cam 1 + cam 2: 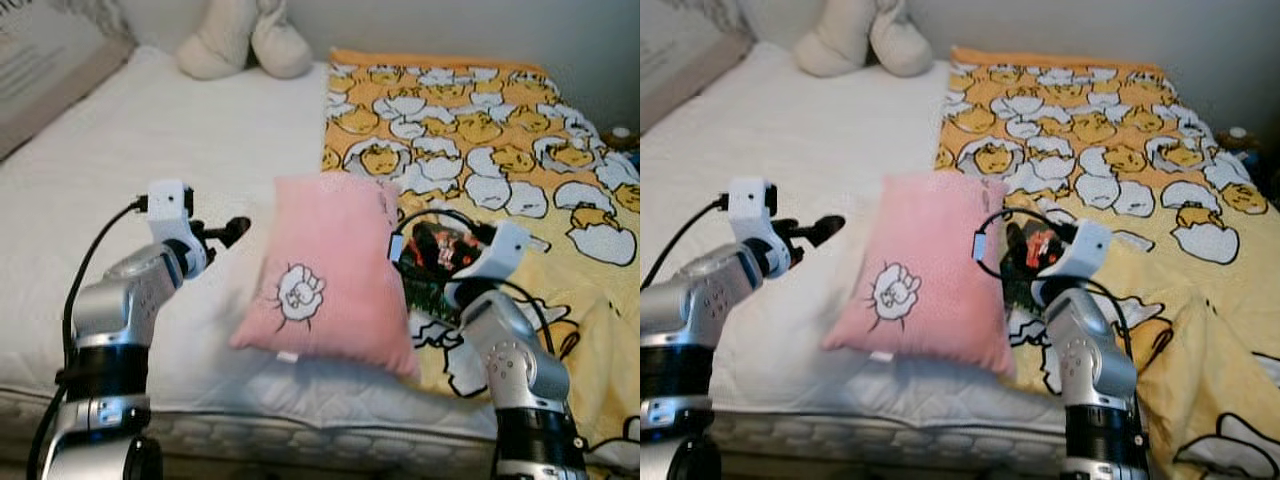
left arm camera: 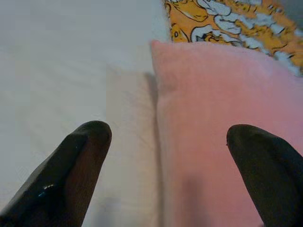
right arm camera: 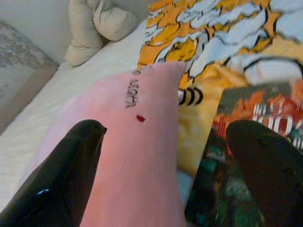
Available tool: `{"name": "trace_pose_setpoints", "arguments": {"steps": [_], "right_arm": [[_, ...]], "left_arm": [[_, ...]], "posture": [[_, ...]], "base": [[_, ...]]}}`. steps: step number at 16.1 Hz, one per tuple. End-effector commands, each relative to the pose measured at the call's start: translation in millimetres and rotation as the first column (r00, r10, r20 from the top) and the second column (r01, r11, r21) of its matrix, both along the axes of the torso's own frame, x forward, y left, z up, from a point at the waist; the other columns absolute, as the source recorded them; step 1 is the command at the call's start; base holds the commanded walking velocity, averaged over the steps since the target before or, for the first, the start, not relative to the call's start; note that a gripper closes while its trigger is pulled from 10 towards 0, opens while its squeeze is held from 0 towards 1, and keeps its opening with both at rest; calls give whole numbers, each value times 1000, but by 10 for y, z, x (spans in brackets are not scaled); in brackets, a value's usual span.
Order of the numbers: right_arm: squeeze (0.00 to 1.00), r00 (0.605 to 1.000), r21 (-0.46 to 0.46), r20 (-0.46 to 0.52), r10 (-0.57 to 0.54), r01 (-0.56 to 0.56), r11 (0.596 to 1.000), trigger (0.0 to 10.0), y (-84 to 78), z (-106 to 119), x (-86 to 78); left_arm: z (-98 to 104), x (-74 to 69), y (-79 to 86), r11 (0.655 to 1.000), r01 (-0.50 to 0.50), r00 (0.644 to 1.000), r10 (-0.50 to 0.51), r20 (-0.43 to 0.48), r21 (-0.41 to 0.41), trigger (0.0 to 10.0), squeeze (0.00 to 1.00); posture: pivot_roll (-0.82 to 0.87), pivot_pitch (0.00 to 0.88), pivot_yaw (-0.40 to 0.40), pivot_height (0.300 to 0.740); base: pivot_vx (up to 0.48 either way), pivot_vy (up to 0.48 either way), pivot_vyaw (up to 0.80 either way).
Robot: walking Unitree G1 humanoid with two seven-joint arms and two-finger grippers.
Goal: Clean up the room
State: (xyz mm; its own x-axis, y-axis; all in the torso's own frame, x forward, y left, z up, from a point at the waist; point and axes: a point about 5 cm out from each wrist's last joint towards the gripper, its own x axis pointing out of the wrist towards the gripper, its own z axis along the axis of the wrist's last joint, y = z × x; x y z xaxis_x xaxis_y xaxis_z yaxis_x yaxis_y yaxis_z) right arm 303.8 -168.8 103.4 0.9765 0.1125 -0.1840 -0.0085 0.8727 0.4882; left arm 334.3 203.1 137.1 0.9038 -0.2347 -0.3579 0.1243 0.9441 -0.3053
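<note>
Both silver arms rise from the near edge of the bed [image 1: 180, 130], elbows bent and forearms reaching inward toward a pink pillow [image 1: 325, 270] that lies close to that edge. On the pillow's left, the left gripper [image 2: 168, 142] points at the pillow's side with its fingers spread wide, the pillow's left edge between the tips and nothing held. On the pillow's right, the right gripper [image 3: 165, 142] also has its fingers parted and empty, spanning the pillow's right edge and a dark printed packet [image 1: 437, 255] just beside it. A yellow patterned blanket [image 1: 500, 130] covers the bed's right half. A cream plush toy [image 1: 245, 40] sits at the far edge.
</note>
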Motion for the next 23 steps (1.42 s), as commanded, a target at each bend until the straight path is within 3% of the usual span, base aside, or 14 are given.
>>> {"name": "trace_pose_setpoints", "arguments": {"steps": [1,4,8,11,13,18,20,23], "right_arm": [[0,1000,62,-28,1,0,998,10000,-19,-36,13],[0,998,105,-61,-8,15,994,10000,-47,-107,-8],[0,994,166,-113,-16,34,985,10000,-140,-185,-123],[0,968,166,-232,92,-53,985,10000,-187,-354,-275],[0,964,171,-241,115,-75,982,10000,-169,-354,-277],[0,958,222,-230,171,-119,968,10000,-25,-277,-165],[0,954,238,-229,195,-139,961,10000,55,-275,-132],[0,948,253,-241,210,-147,956,10000,118,-304,-102]], "left_arm": [[0,53,-43,996,22,1000,-23,-9,-86,10000,0],[-7,147,-94,982,46,999,-43,21,-181,10000,0],[-53,195,-155,972,78,997,-75,18,-223,10000,0],[-191,133,-166,965,93,994,-105,-33,-246,10000,0],[-253,124,-187,965,94,993,-108,-46,-245,10000,0],[-399,75,-621,913,213,965,-253,-75,-347,10000,0],[-438,51,-872,877,275,940,-331,-81,-395,10000,0],[-532,6,-1083,845,316,911,-398,-112,-431,10000,0]], "posture": [[21,0,6,719],[15,4,4,719],[0,2,2,719],[-10,0,5,719],[-9,0,1,719],[-1,0,-9,719],[-4,0,-8,719],[-3,0,-5,719]], "base": [[0,0,0],[0,0,0],[0,0,0],[0,0,0],[0,0,0],[0,0,0],[0,0,0],[0,0,0]]}}
